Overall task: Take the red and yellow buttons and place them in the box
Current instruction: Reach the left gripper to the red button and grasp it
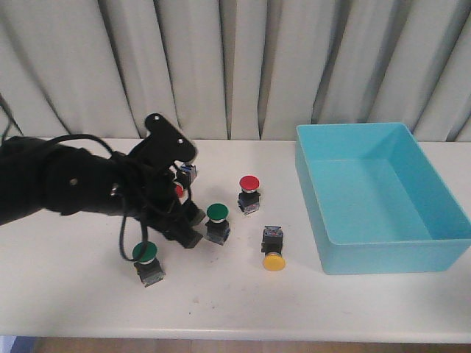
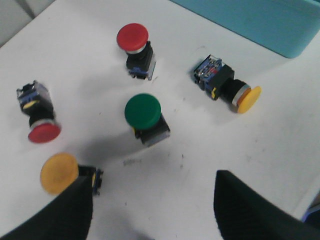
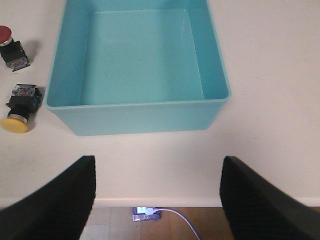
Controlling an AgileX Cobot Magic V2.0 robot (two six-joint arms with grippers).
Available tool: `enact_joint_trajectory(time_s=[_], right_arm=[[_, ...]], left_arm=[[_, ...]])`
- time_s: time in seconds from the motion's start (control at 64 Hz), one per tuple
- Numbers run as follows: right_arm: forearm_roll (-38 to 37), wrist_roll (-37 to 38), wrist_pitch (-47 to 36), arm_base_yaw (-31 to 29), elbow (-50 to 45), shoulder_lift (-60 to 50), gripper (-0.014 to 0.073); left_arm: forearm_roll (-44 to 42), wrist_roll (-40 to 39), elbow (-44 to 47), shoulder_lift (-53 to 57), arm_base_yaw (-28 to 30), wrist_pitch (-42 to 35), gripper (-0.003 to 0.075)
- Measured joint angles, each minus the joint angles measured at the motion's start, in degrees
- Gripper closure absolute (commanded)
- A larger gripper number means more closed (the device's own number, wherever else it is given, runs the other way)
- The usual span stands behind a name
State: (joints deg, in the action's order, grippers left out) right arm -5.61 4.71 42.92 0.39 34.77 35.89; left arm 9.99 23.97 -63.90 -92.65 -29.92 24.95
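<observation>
Red and yellow buttons are lying spread over the left half of the table [image 1: 243,309]. Upright red button [image 1: 249,193] is standing near table centre. Yellow button [image 1: 273,250] is lying tipped on its side, just right and nearer, cap facing the near edge. Second red button [image 2: 37,116], also tipped over, is sitting partly hidden behind the arm in the front view. Another yellow button [image 2: 64,173] is resting on the table well below the left gripper [image 2: 155,210]. Two green buttons are mixed in: one [image 1: 217,221] between the arm and the upright red, one [image 1: 148,262] nearer, toward the left.

Box [image 1: 441,246] is sitting on the right, well apart from all buttons, empty.

Left gripper is hanging open over the cluster, fingers spread wide, holding nothing. Right gripper [image 3: 157,200] is also spread open, empty, hovering at the near side of the box.

Risks, as judged: the centre green button is sitting close to the gripper's line and could get taken by mistake. The yellow below the gripper could get nudged or rolled on lowering. Tipped buttons are offering round caps, so a pinch there could be slipping.
</observation>
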Motion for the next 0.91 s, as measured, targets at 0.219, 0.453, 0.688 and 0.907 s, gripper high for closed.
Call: enact_joint_trajectory(time_s=[0.219, 0.453, 0.688, 0.907], right_arm=[[0.00, -0.05, 0.05, 0.00, 0.00, 0.00, 0.0074], [0.00, -0.05, 0.05, 0.00, 0.00, 0.00, 0.0074], [0.00, -0.05, 0.05, 0.00, 0.00, 0.00, 0.0074], [0.00, -0.05, 0.05, 0.00, 0.00, 0.00, 0.0074]], left_arm=[[0.00, 1.78, -12.13, -12.59, -0.20, 0.02, 0.0218], [0.00, 5.36, -25.73, -23.73, -0.20, 7.58, 0.0218], [1.06, 9.75, -39.81, -33.66, -0.20, 15.95, 0.0218], [1.61, 10.94, -49.53, -41.38, -0.20, 17.99, 0.0218]])
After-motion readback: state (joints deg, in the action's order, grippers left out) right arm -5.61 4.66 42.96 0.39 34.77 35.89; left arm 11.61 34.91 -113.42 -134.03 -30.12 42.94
